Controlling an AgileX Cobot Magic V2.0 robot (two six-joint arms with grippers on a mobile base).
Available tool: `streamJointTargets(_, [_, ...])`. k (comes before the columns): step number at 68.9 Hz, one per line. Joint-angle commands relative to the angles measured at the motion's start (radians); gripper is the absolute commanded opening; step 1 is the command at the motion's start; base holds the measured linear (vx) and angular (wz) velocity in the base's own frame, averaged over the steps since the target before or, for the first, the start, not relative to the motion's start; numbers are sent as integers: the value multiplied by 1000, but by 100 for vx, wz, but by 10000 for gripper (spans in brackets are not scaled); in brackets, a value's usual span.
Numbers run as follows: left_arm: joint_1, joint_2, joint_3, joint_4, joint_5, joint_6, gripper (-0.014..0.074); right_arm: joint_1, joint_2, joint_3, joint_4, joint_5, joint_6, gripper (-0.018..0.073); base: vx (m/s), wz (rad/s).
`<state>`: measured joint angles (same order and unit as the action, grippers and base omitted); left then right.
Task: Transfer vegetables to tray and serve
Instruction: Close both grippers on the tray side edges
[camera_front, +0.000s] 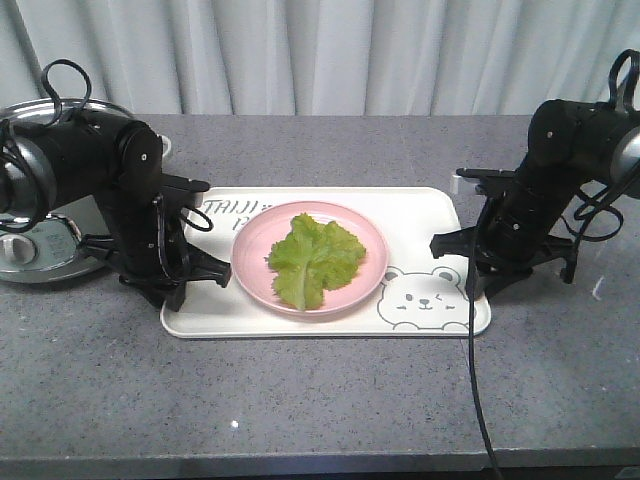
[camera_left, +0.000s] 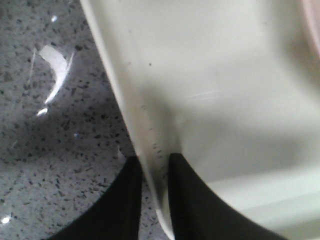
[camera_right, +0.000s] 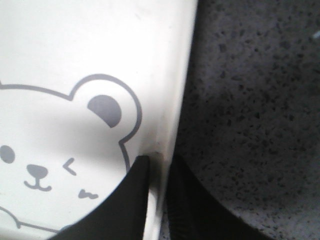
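On the grey bench (camera_front: 300, 400), you have the cream tray (camera_front: 420, 215) pinched at both short ends. Your left end effector (camera_left: 155, 162) is closed on the left rim, one finger inside and one outside. Your right end effector (camera_right: 160, 161) grips the right rim the same way, beside the winking bear print (camera_front: 425, 300). The lettuce leaf (camera_front: 315, 255) lies on the pink plate (camera_front: 250, 240), which sits mid-tray.
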<state>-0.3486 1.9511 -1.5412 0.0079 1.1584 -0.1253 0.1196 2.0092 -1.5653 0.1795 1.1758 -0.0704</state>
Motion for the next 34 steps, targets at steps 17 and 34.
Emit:
streamJointTargets(17, [-14, -34, -18, -226, -55, 62, -7, -3, -23, 5, 47, 1, -62, -10, 0, 0])
streamJointTargets(34, [-14, -36, -20, -326, -77, 115, -7, -5, -61, 5, 42, -17, -62, -10, 0, 0])
